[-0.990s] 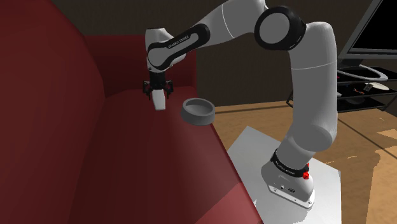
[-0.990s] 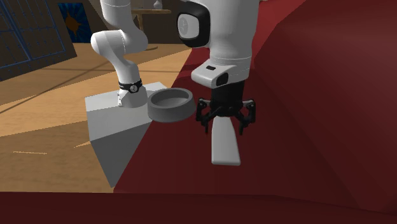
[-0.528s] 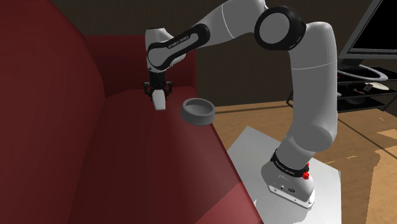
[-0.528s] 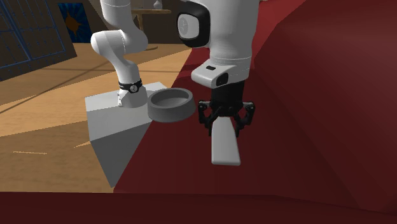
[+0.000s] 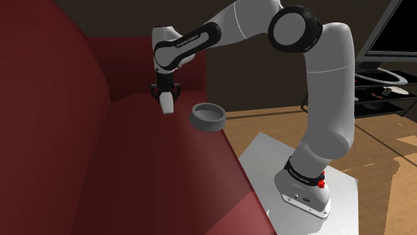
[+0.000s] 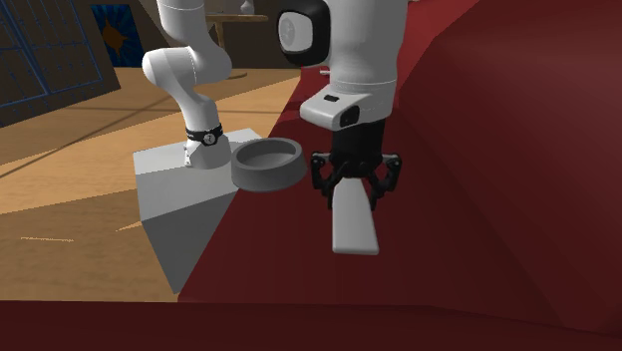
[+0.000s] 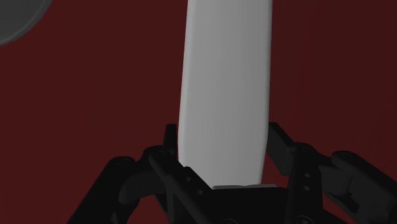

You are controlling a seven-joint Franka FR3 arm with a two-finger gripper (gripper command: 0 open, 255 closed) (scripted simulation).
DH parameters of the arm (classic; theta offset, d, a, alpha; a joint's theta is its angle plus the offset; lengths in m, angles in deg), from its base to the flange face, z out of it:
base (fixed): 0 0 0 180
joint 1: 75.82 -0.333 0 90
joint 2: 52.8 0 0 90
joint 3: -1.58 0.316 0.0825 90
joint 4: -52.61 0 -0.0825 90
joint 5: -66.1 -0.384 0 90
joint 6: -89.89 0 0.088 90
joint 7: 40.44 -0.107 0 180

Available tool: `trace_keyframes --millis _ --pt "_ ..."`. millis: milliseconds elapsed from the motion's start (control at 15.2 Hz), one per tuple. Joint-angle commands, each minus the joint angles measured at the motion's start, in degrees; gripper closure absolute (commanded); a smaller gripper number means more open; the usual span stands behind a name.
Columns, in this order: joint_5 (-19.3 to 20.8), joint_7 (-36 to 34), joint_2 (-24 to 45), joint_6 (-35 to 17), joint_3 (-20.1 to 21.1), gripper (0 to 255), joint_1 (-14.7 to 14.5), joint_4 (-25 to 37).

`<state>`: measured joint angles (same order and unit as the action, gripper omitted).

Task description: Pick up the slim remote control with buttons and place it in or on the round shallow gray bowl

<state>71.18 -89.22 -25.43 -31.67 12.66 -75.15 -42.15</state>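
Observation:
The slim remote point(image 6: 356, 219) is drawn plain white, with no buttons showing. It hangs lengthwise just above the dark red sofa seat point(image 6: 449, 249), and my black gripper point(image 6: 355, 191) is shut on its near end. In the wrist view both fingers point(image 7: 170, 139) press the remote point(image 7: 226, 89) from either side. The round shallow grey bowl point(image 6: 268, 164) sits on the seat's edge, to the second exterior view's left of the gripper. In the shoulder view the gripper point(image 5: 164, 95) holds the remote point(image 5: 166, 105) to the left of the bowl point(image 5: 207, 117).
The sofa's tall red backrest point(image 5: 47, 120) rises at the shoulder view's left. My white stand point(image 5: 294, 167) sits on the wooden floor point(image 5: 267, 120) beside the sofa. A dark shelf with a screen point(image 5: 391, 73) stands at the far right.
The fingers have closed from open onto the remote. The hand has since risen slightly, taking the remote up with it.

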Motion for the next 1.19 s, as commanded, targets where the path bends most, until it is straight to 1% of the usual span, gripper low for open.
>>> trace_keyframes --millis 0,1122 --pt "-0.2 0.1 -0.9 1.0 0.1 255 0.1 0.1" --pt "-1.2 0.6 -4.9 12.4 0.6 255 0.2 7.6"
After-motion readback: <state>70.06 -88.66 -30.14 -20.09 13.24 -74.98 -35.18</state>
